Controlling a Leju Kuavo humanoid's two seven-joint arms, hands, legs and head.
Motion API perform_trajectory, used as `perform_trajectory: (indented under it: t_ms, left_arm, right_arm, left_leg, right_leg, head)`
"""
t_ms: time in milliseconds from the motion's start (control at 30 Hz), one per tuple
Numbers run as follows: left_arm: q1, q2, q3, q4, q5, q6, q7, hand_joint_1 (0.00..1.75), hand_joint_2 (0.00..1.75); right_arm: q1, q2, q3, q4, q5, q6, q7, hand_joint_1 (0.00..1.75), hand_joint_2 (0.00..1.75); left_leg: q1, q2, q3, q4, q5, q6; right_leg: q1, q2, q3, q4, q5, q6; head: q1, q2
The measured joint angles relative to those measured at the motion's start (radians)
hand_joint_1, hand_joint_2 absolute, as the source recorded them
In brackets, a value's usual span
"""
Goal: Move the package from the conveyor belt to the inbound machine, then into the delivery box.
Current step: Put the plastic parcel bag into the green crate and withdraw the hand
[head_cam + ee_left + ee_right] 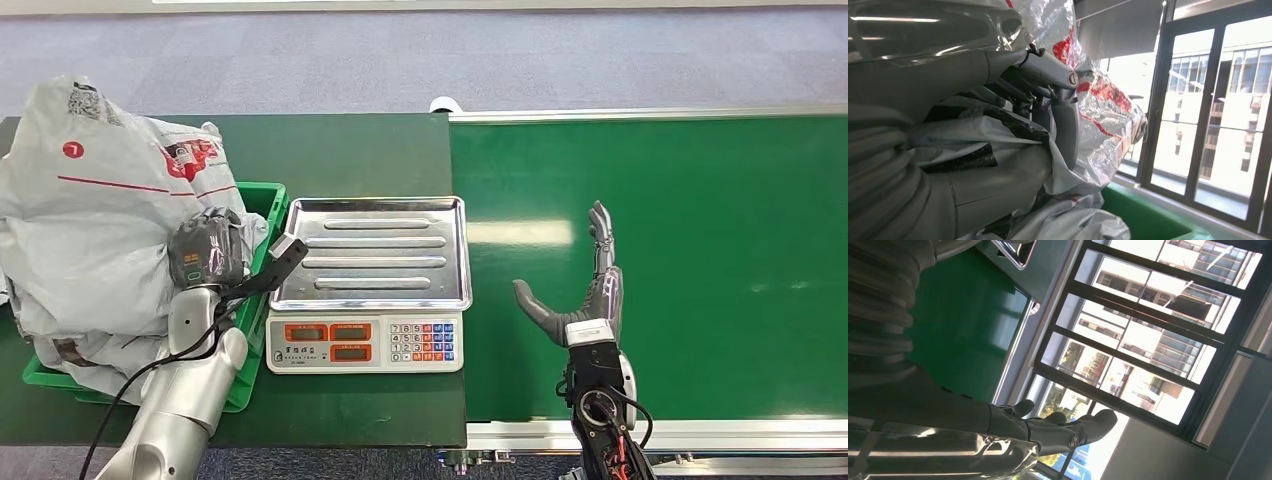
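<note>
Several grey plastic packages [90, 210] with red print are heaped in the green delivery box [268, 200] on the left. My left hand [207, 250] lies against the right side of this heap. Its fingers [1018, 85] dig into crumpled folds of a package [1098, 115], while its wrist camera's mount sticks out over the box's rim. Whether the hand still holds a fold is unclear. The scale [366, 340] with its steel tray [372, 205] stands bare beside the box. My right hand [585, 290] hovers open over the green conveyor belt [700, 250], fingers straight, holding nothing.
The scale's keypad and displays face me at the table's front. The belt's metal rails [650, 113] run along its far and near edges. Grey carpet lies beyond the table. Large windows [1148, 340] appear in the wrist views.
</note>
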Motion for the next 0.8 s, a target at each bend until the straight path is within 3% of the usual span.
perform_trajectory:
  t_ms: [67,367,567,700,800]
  left_arm:
    - [0.006,0.002,-0.007,-0.01,0.028,0.017,-0.021,0.0,1.75]
    - [0.081,-0.022,0.036,-0.232,0.081,0.025,-0.121,0.0,1.75]
    - [0.107,-0.113,0.197,-0.449,0.138,0.028,-0.425,0.0,1.75]
    - [0.104,-0.189,0.324,-0.584,0.303,0.028,-0.667,0.0,0.0]
    - [0.106,-0.223,0.368,-0.681,0.41,0.028,-0.711,0.0,0.0]
  right_arm:
    - [-0.004,0.0,-0.001,0.007,-0.006,0.0,0.0,0.0,1.75]
    - [-0.006,0.0,0.0,0.027,-0.023,-0.001,-0.006,0.0,1.75]
    - [-0.005,0.001,0.0,0.033,-0.03,-0.01,-0.006,0.0,1.75]
    - [-0.005,0.004,0.002,0.039,-0.032,-0.017,-0.011,0.0,1.75]
    - [-0.004,0.007,0.002,0.044,-0.032,-0.019,-0.016,0.0,1.75]
  left_leg:
    - [0.0,0.0,0.0,0.0,0.0,0.0]
    - [0.0,0.0,-0.001,0.0,0.0,0.0]
    - [0.0,0.0,-0.001,0.0,0.0,0.0]
    - [0.0,0.0,-0.001,0.0,0.0,0.0]
    - [0.0,0.0,-0.001,0.0,0.0,0.0]
  right_leg:
    - [0.0,0.0,0.0,0.0,0.0,0.0]
    - [0.0,0.0,-0.001,0.0,-0.001,0.0]
    - [0.0,0.0,-0.001,0.0,0.0,0.0]
    - [0.0,0.0,-0.001,0.0,0.0,0.0]
    - [0.001,0.0,-0.001,0.0,-0.001,0.0]
  head:
    - [0.0,0.0]
    - [0.0,0.0]
    - [0.0,0.0]
    - [0.0,0.0]
    - [0.0,0.0]
